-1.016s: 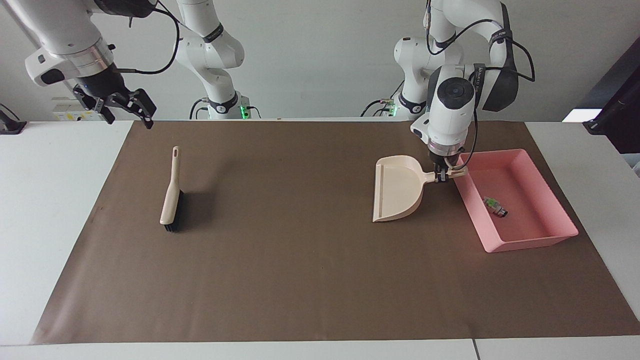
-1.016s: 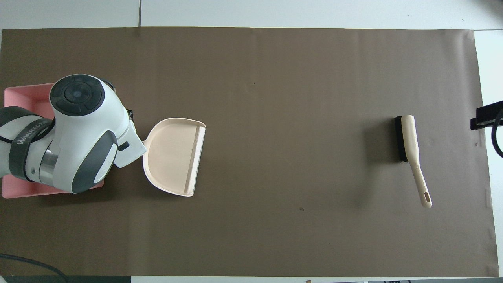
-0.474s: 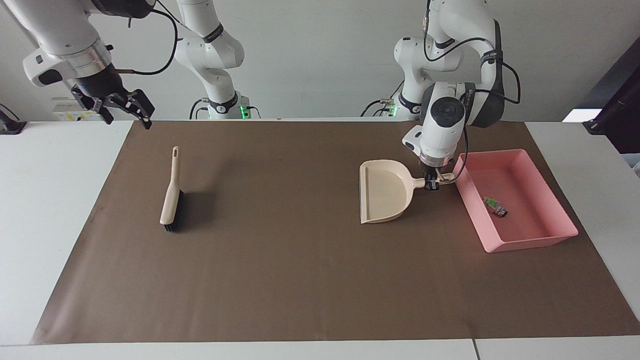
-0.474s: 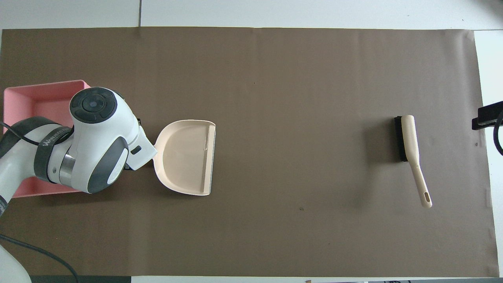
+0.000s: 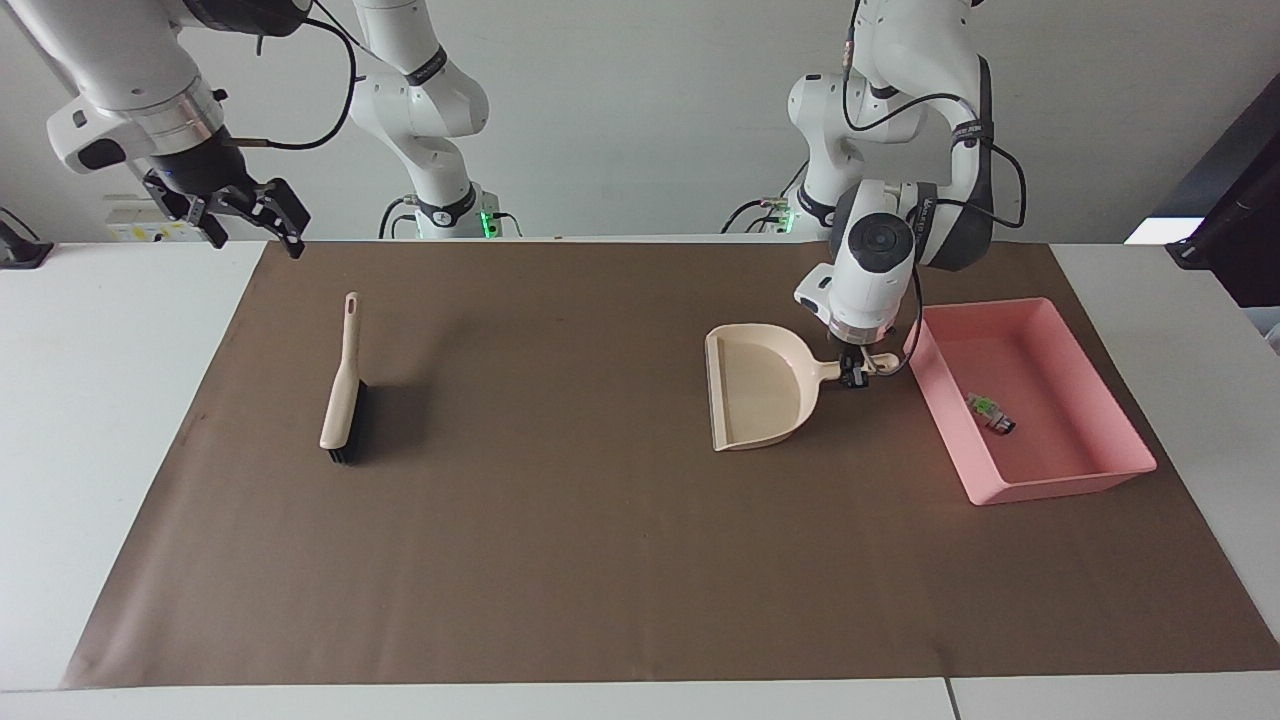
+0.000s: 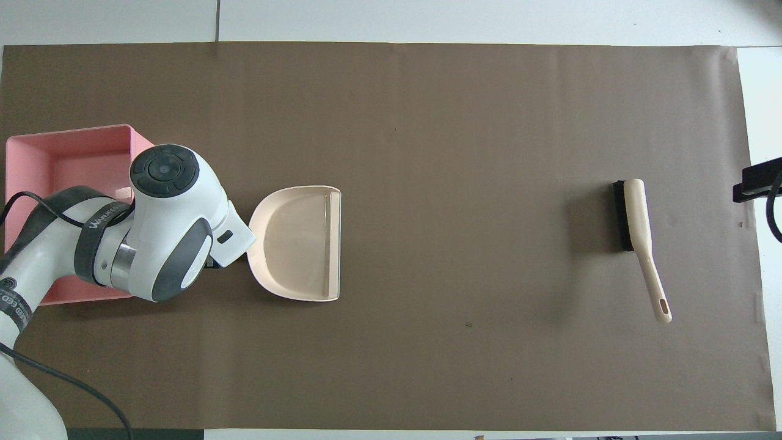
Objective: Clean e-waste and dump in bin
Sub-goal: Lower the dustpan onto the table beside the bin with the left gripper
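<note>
Lettering is seen on the dark band of the left arm, but it cannot be read with certainty. The beige dustpan [image 5: 755, 386] is gripped by its handle in the left gripper [image 5: 852, 378], jaws clenched on it, and since a second ago it has been carried away from the pink bin [image 5: 1040, 400] toward the middle of the brown mat [image 5: 600, 560], where it now sits low, apart from the bin. The e-waste [image 5: 990, 412] is found lying inside the bin, toward the wall nearer the dustpan; two small bits can be counted, one white-and-green, one dark. One brush [image 5: 343, 385] is left lying on the mat toward the right arm's end of the desk [image 5: 100, 420], unmoved. The right gripper [image 5: 250, 215] is held up in the air over the desk's edge by the mat's corner, jaws released, waiting. Tally: one dustpan, one bin, one brush, two arms.
</note>
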You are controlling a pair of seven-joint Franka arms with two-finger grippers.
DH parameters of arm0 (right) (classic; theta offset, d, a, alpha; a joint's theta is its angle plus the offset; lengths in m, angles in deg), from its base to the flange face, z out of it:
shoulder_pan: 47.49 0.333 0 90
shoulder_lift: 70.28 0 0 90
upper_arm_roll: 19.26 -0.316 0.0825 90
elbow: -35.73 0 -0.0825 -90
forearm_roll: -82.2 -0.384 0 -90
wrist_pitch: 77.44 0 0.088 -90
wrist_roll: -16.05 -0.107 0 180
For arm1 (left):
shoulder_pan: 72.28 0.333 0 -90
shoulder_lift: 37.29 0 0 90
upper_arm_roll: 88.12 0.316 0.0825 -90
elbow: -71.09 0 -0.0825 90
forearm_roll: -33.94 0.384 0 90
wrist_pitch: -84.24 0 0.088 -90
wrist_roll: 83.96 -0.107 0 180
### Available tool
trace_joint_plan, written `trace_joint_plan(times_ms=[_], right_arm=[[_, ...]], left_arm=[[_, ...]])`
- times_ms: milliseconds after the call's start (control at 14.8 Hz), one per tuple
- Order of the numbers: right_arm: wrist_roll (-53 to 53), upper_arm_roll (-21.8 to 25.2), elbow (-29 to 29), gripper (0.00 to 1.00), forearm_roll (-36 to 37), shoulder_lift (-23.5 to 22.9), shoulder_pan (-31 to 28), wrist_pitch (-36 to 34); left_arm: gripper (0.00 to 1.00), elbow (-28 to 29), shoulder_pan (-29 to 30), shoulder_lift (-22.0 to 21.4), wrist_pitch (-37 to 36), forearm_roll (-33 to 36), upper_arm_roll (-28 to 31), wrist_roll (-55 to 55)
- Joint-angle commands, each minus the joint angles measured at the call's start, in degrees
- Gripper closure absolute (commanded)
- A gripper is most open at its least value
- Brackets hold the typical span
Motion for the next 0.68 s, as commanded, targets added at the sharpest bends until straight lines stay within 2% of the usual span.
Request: trace_joint_plan(times_ms=[0, 135, 406, 610], right_arm=[[-0.6, -0.3, -0.3, 0.0, -0.1, 0.2, -0.2, -0.8], [-1.3, -0.4, 0.4, 0.0, -0.1, 0.4, -0.1, -0.3], [-1.2, -0.8, 1.2, 0.0, -0.1, 0.5, 0.6, 2.7], [-4.0, -1.0, 1.1, 0.0, -0.1, 0.4, 2.7, 2.8]], left_arm=[[0.68, 1.3, -1.6, -0.8, -0.3, -0.9, 0.6, 6.4], [0.32, 0.6, -1.6, -1.4, -5.1, -0.9, 0.6, 11.6], [0.16, -0.4, 0.1, -4.4, -6.6, -0.9, 0.9, 13.2], [0.04, -0.4, 5.5, -7.0, -6.7, -0.9, 0.9, 14.2]])
